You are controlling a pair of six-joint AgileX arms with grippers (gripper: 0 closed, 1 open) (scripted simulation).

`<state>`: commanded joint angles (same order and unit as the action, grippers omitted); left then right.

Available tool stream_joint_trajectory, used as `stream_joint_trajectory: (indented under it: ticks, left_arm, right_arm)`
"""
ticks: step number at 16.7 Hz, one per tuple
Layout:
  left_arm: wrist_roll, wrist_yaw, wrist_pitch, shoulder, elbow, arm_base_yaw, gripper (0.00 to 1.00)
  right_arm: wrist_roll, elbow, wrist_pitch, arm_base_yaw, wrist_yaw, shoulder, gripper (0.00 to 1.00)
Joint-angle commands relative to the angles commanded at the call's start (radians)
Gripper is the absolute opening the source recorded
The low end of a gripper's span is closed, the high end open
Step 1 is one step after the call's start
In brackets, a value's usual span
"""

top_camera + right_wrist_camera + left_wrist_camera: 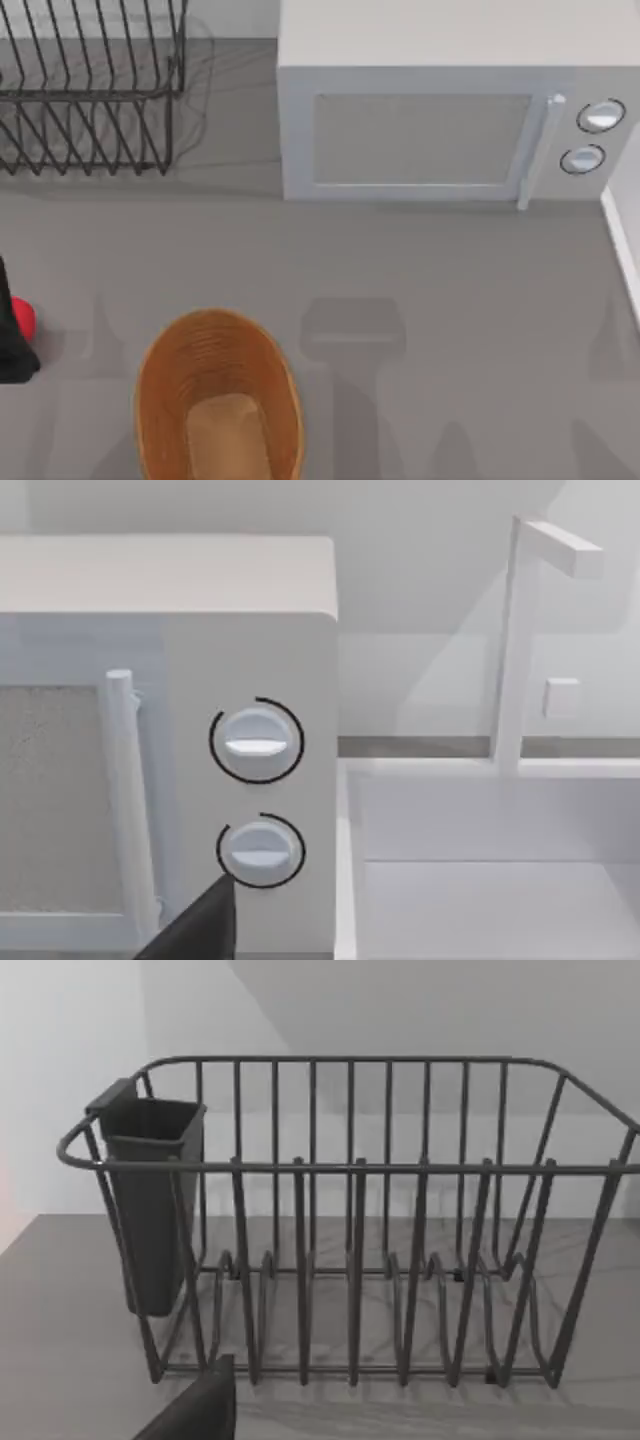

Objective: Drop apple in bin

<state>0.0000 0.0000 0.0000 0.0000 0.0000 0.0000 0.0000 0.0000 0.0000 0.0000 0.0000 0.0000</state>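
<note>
Apple (22, 319) sits at the far left edge of the top view, partly hidden by a dark bit of the left gripper (12, 335), which does not look to be holding it (a judgement, fingers mostly cut off by the frame). Bin (150, 400) at lower left-centre on the grey counter (450, 260), near the apple but apart. Right gripper's finger state: cannot tell. Risk: a partial grip could let the apple slip and roll before reaching the bin; releasing early would hit the rim.

Open table around the basket
The bin (219, 400) stands apart from dish rack (90, 85) and microwave (440, 120); bare table (420, 260) lies between.
</note>
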Motion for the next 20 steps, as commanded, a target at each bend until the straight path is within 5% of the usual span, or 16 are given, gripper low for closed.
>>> stream_joint_trajectory:
  ticks: [8, 20]
  left_arm:
    - [0.035, -0.012, -0.148, 0.223, 0.197, 0.011, 1.0]
    - [0.156, -0.029, -0.776, 1.4, 0.886, 0.037, 1.0]
  right_arm:
    - [0.0, 0.0, 0.0, 0.0, 0.0, 0.0, 1.0]
    - [0.0, 0.0, 0.0, 0.0, 0.0, 0.0, 1.0]
